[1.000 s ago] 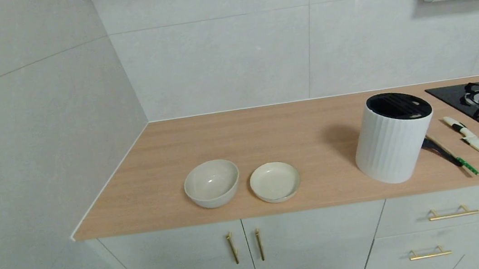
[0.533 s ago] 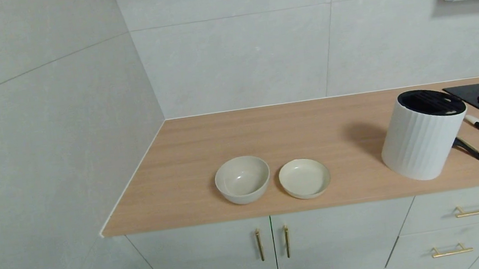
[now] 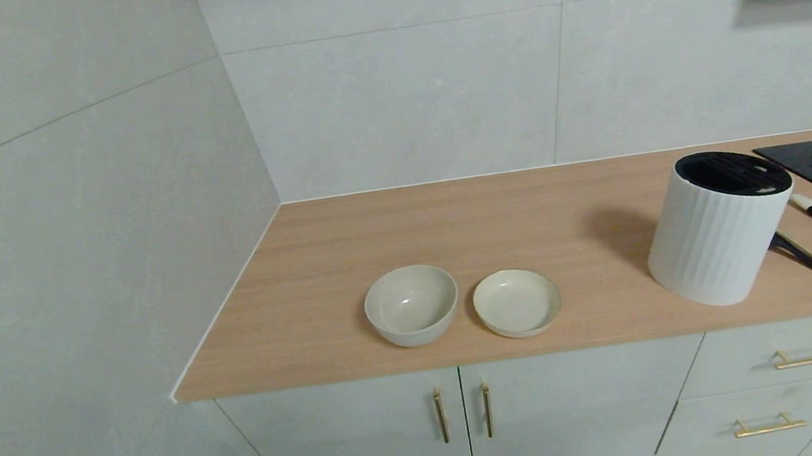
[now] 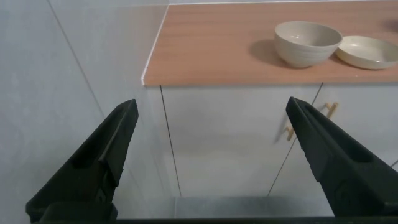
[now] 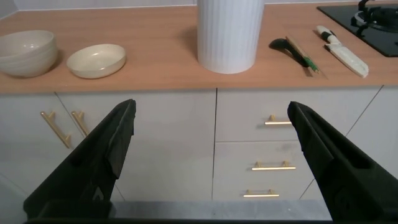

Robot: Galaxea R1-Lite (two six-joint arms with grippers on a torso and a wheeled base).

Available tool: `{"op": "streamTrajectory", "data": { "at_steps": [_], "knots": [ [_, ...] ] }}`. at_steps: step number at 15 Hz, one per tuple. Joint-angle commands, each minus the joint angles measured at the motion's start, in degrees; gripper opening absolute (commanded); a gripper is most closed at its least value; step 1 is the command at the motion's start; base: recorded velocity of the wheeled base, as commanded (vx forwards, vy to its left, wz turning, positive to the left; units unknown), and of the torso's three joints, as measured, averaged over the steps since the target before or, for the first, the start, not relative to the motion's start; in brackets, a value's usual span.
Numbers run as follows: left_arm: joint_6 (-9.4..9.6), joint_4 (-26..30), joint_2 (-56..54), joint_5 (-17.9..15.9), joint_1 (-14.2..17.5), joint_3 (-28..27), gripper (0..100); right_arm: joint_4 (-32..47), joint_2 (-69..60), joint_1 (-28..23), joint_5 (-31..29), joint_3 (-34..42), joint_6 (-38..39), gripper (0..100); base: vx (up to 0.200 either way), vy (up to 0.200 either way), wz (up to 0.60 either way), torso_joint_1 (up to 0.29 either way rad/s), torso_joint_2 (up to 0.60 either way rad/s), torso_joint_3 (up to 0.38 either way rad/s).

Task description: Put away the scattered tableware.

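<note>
Bowl [image 3: 411, 305] and dish [image 3: 516, 301] sit on the counter [image 3: 452, 222], well apart from left gripper [image 4: 211, 103] and right gripper [image 5: 211, 104], both spread wide.

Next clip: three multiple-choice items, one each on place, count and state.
1. Where is the bowl? A) on the counter, left of the shallow dish B) stacked in that dish C) on the floor
2. How many cream dishes stand on the counter? A) one B) two C) four
3. The left gripper is: A) open B) shut on the bowl C) shut on the dish
Answers: 1 A, side by side; 2 B, bowl and dish; 3 A, fingers wide apart, nothing between.
</note>
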State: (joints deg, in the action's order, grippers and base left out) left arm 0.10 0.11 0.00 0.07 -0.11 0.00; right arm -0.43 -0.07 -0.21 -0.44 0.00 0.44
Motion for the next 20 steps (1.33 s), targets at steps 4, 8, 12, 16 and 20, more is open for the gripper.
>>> {"op": "streamTrajectory", "data": {
  "at_steps": [4,8,12,16,20],
  "knots": [
    [-0.01,0.0,0.1,0.0,0.0,0.0,100,0.0,0.1,0.0,0.0,0.0,0.0,100,0.0,0.0,0.0,-0.02,0.04,0.024],
    [-0.01,0.0,0.1,0.0,0.0,0.0,100,0.0,0.1,0.0,0.0,0.0,0.0,100,0.0,0.0,0.0,-0.188,0.42,0.222],
    [-0.01,0.0,0.1,0.0,0.0,0.0,100,0.0,0.1,0.0,0.0,0.0,0.0,100,0.0,0.0,0.0,-0.255,0.55,0.297],
    [-0.01,0.0,0.1,0.0,0.0,0.0,100,0.0,0.1,0.0,0.0,0.0,0.0,100,0.0,0.0,0.0,-0.239,0.54,0.292],
    [-0.01,0.0,0.1,0.0,0.0,0.0,100,0.0,0.1,0.0,0.0,0.0,0.0,100,0.0,0.0,0.0,-0.216,0.52,0.292]
  ]
}}
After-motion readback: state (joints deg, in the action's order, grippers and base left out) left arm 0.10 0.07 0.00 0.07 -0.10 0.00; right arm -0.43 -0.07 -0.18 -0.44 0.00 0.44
